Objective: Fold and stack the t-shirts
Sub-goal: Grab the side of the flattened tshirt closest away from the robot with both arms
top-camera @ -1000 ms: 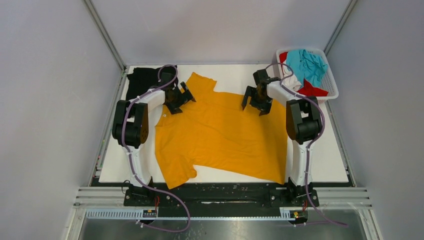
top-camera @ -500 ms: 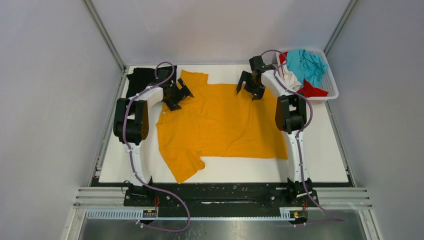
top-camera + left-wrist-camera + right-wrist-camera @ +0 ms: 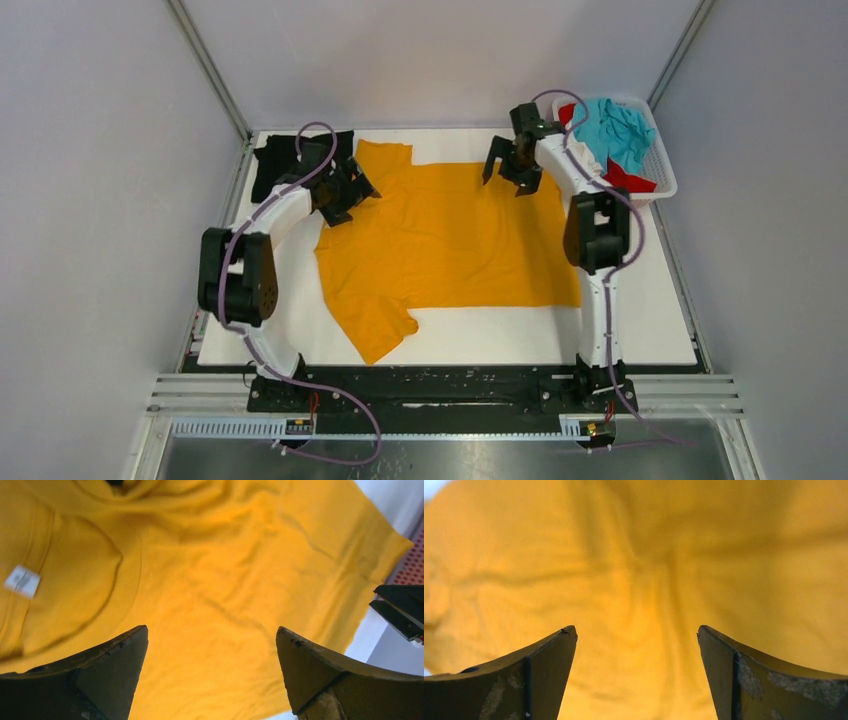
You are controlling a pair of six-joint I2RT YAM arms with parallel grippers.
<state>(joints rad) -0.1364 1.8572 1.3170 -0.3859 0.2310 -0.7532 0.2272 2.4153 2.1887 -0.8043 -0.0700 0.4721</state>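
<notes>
The large orange-yellow t-shirt [image 3: 440, 240] lies spread flat on the white table, collar to the left, one sleeve at the front left. It fills both wrist views [image 3: 210, 580] [image 3: 639, 570]. My left gripper [image 3: 352, 192] is open and empty above the shirt's collar end. My right gripper [image 3: 512, 172] is open and empty above the shirt's far right corner. A black t-shirt [image 3: 285, 160] lies at the far left corner. Teal [image 3: 612, 128], red [image 3: 628, 178] and white [image 3: 580, 152] shirts sit in the basket.
A white slotted plastic basket [image 3: 660, 160] stands at the far right corner, next to my right arm. White table surface [image 3: 480, 340] shows in front of the shirt. Grey walls close in on three sides.
The right gripper moved toward the far edge, and the orange-yellow shirt was drawn that way and flattened. Its front hem now lies straight.
</notes>
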